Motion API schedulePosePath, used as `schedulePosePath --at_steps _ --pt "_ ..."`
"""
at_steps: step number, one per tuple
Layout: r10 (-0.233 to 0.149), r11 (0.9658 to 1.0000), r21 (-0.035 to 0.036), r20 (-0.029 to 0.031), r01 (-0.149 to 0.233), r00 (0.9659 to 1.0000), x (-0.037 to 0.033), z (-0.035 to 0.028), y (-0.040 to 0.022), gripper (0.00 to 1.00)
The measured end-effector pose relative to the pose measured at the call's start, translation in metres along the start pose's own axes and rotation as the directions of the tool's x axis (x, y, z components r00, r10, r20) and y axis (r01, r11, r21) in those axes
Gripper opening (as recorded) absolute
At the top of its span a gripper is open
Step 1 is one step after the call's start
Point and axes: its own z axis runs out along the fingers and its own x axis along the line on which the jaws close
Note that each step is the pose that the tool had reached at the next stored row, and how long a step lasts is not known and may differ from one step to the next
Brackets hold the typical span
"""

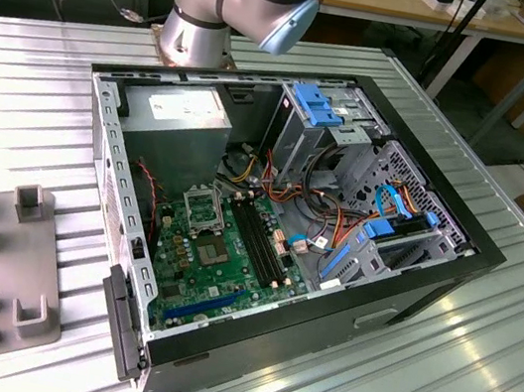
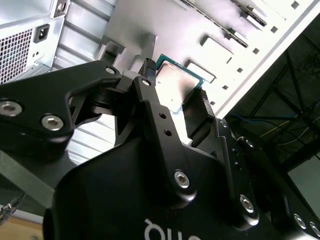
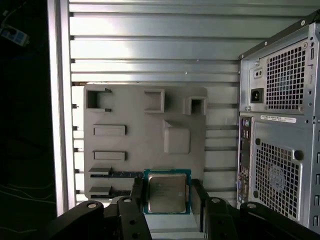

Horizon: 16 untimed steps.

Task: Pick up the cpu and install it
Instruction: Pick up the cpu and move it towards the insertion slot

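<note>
Nearest the lens: the black body and linkages of the gripper (image 2: 176,85), its two fingers (image 3: 138,192) reaching away from the camera.
Hand state: pressed in on the cpu (image 3: 166,194), one finger on each of two opposite edges. The metal top faces the camera in the first wrist view.
Cpu position: between the fingertips, seemingly held clear of the grey fixture tray (image 3: 145,125), which lies well beyond them.
Beside the hand: the rear panel of the computer case (image 3: 280,125), resting on the ribbed metal table (image 3: 150,50).
Step in hand: the pick-up looks done. I judge the work now to be the carry to the socket (image 1: 202,208) on the motherboard (image 1: 231,261).
What the install calls for: the chip level and squared to the socket, the right corner matched, and a gentle set-down with no sideways push.
</note>
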Motion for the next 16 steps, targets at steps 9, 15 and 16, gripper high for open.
schedulePosePath --at_steps 9,15,16 --pt "0.005 1.0 0.0001 -0.0035 -0.005 1.0 -0.0326 0.0006 0.0001 0.47" --pt "0.007 1.0 0.0 -0.0043 -0.007 1.0 -0.0412 0.0008 0.0002 0.47" --pt "0.007 1.0 0.0002 -0.0043 -0.007 1.0 -0.0412 0.0007 0.0002 0.47"
